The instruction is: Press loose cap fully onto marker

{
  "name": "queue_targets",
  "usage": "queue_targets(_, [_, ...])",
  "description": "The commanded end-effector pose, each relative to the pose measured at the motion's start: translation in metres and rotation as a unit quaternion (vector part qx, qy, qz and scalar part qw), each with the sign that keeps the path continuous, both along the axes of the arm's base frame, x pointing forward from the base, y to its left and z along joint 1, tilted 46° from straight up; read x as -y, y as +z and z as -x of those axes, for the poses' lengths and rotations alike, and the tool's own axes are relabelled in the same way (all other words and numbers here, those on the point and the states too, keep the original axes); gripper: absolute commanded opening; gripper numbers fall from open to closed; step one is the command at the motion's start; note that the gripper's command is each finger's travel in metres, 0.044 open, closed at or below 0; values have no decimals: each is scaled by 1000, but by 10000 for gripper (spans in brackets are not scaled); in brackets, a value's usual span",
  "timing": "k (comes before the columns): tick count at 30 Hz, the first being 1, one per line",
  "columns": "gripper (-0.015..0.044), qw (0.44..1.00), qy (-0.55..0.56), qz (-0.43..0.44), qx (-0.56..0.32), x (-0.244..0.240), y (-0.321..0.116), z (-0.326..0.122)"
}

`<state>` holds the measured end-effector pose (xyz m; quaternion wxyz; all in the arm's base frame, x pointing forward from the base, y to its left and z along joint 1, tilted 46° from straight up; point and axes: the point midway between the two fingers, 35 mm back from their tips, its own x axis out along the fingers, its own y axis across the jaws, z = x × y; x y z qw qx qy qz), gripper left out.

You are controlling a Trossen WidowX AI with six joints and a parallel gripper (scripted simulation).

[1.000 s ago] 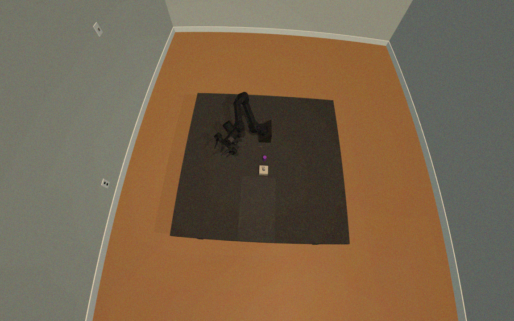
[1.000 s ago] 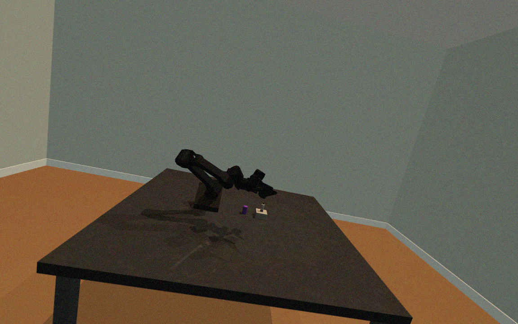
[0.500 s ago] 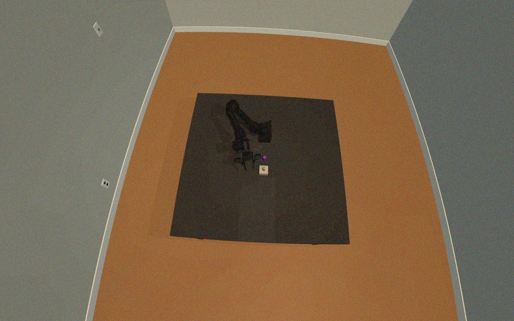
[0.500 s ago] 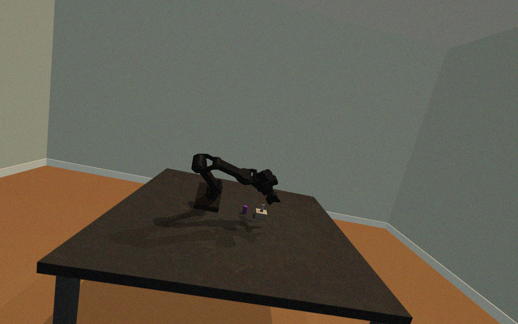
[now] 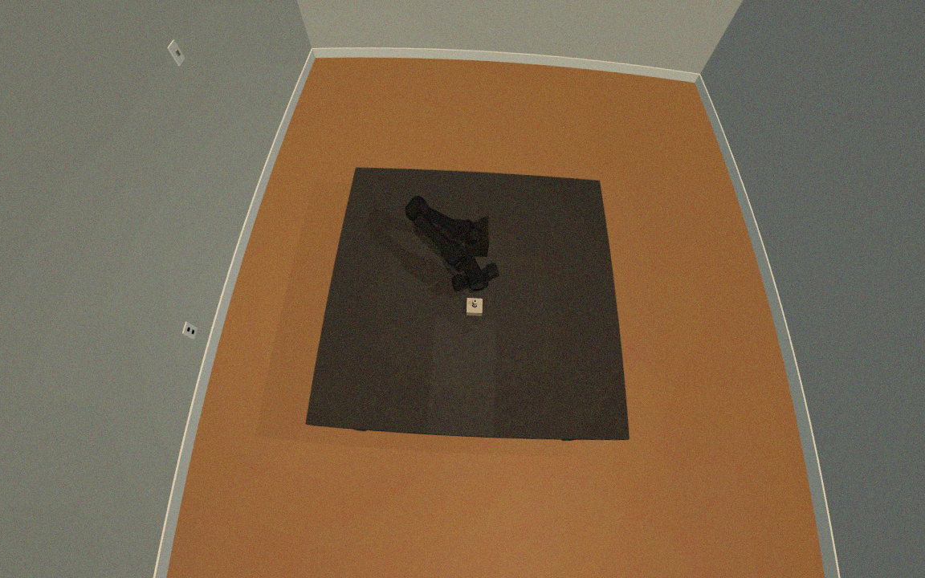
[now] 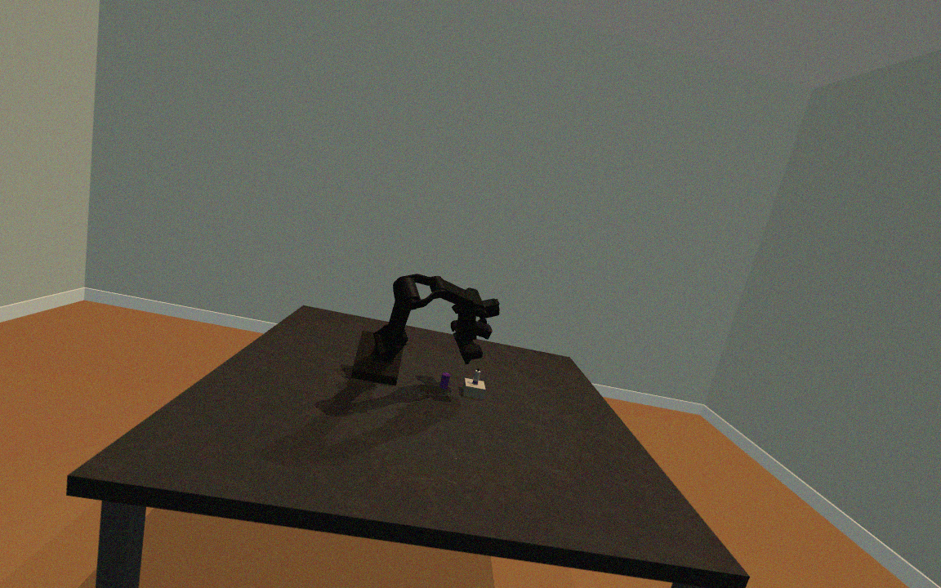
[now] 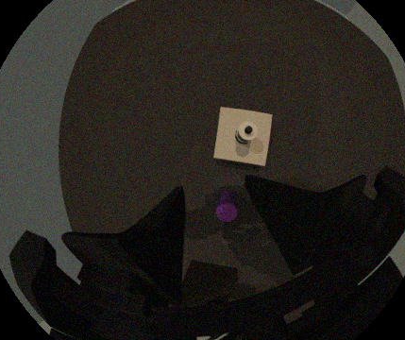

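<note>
From the wrist view I saw the gripper [image 7: 215, 221] halfway open and holding nothing, its fingers apart on either side of the purple cap [image 7: 227, 208], which stood upright on the table [image 6: 459, 468] below them, near the middle and well away from every edge. Just beyond the cap I saw the tan holder block [image 7: 243, 136] with the marker [image 7: 246, 130] upright in it, uncapped. In the exterior view the arm [image 6: 415, 292] arched above both, the gripper clear of the cap.
</note>
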<state>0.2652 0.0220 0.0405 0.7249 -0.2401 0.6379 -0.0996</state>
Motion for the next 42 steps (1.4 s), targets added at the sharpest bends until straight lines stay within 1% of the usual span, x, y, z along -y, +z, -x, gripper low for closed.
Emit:
queue_targets(1, [242,981,-49,158,-100,-10,5,41])
queue_targets(11, [242,981,-49,158,-100,-10,5,45])
queue_targets(16, [242,981,-49,158,-100,14,-18,47])
queue_targets(42, [242,981,-49,158,-100,45,-47,48])
